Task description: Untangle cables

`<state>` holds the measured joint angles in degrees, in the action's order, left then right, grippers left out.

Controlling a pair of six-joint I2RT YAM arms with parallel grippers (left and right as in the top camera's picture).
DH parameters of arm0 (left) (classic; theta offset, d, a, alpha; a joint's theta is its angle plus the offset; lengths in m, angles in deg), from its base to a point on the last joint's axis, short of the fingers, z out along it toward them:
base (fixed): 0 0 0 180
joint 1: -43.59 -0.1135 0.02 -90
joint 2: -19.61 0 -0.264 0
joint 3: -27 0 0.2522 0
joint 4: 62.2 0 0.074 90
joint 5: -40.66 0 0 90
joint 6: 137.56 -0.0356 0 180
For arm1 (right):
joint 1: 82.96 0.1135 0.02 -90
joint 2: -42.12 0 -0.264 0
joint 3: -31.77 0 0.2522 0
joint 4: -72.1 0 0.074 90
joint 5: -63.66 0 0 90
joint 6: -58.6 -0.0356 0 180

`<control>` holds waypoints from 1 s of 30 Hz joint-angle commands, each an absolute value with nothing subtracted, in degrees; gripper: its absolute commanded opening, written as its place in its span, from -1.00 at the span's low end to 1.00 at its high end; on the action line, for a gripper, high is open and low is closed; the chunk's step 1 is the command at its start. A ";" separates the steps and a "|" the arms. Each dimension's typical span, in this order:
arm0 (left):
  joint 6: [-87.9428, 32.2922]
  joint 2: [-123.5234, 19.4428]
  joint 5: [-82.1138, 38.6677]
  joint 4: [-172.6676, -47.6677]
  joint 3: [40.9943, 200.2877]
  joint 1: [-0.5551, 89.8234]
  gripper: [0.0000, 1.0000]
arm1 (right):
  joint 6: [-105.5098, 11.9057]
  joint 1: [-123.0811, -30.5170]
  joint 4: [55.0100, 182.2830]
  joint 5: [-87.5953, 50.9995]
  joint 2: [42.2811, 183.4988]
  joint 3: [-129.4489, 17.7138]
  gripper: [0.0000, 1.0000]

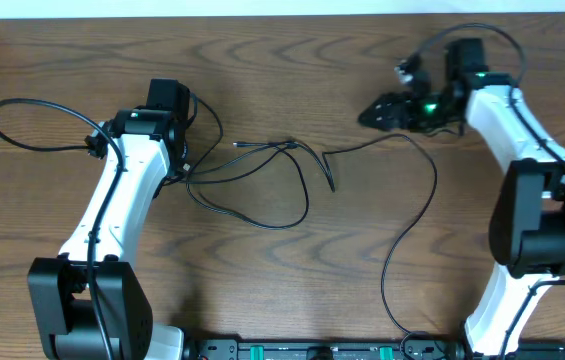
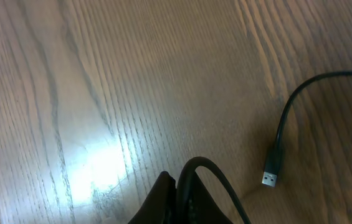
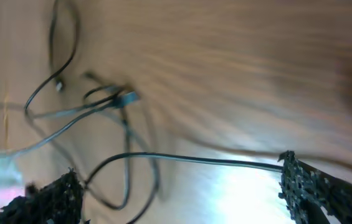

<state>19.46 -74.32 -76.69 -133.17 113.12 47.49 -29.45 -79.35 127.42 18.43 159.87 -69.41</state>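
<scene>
Left gripper (image 2: 177,186) pinches the black cord (image 2: 200,160), right gripper (image 3: 177,169) gapes wide; a hard pull could tighten the tangle (image 1: 292,147).

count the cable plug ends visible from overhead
2: left plug end beside the crossing cables, right plug end just below them; others may be hidden
</scene>
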 commanded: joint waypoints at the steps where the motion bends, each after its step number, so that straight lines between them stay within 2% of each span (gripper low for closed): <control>1: 18.89 -74.70 -78.38 -133.52 112.97 47.18 -0.85 | -25.95 -73.88 127.73 21.08 159.67 -69.19 0.99; 9: 18.89 -74.70 -78.38 -133.54 112.97 47.18 -0.85 | -25.97 -65.18 133.63 13.03 159.67 -69.19 0.99; 21: 18.89 -74.70 -78.38 -133.54 112.97 47.18 -0.84 | -25.97 -61.07 137.98 4.79 159.67 -69.17 0.98; 23: 18.89 -74.70 -78.35 -133.54 112.97 47.20 -0.85 | -25.97 -60.40 138.00 2.54 159.67 -69.17 0.78; 27: 18.89 -74.70 -78.38 -133.54 112.97 47.18 -0.85 | -25.97 -59.08 137.98 0.73 159.67 -69.17 0.23; 29: 18.89 -74.70 -78.38 -133.54 112.97 47.18 -0.85 | -26.08 -58.60 138.00 -0.85 159.67 -69.17 -0.10; 30: 18.89 -74.70 -78.38 -133.54 112.97 47.18 -0.85 | -26.23 -58.54 138.04 -1.98 159.67 -69.17 -0.35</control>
